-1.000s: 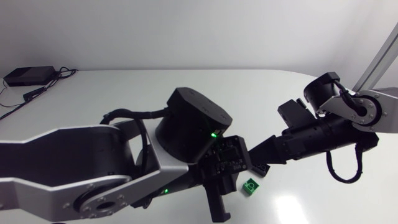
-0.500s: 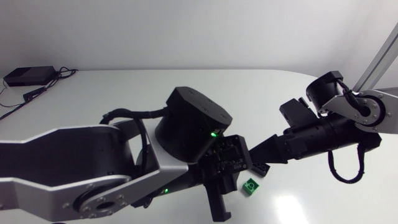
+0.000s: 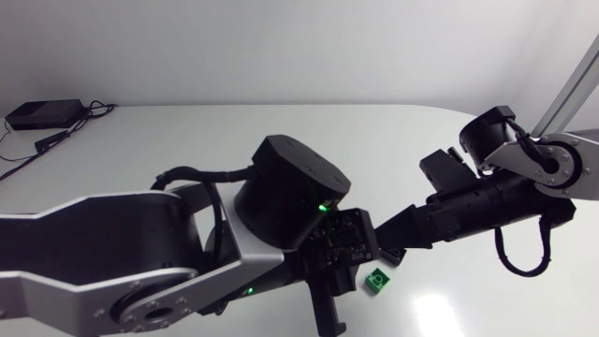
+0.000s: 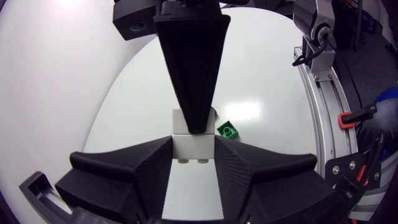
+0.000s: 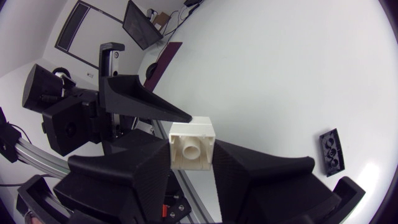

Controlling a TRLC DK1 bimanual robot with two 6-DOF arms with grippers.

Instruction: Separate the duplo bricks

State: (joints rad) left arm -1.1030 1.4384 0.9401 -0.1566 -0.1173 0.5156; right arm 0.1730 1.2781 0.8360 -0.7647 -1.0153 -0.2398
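Observation:
Two white duplo bricks, joined with a seam between them, hang above the table between both arms. My left gripper is shut on the nearer white brick. My right gripper is shut on the other white brick, whose hollow underside faces its camera. In the left wrist view one right finger reaches down onto the stack. In the head view the left gripper and right gripper meet tip to tip and hide the white bricks. A green brick lies on the table just below them.
A small black brick lies flat on the white table beside my right gripper. A black box with cables sits at the far left corner. The table top runs on past the green brick.
My left arm's wrist has hardly moved. Both grippers stay shut on the white bricks, and the green brick has not moved.

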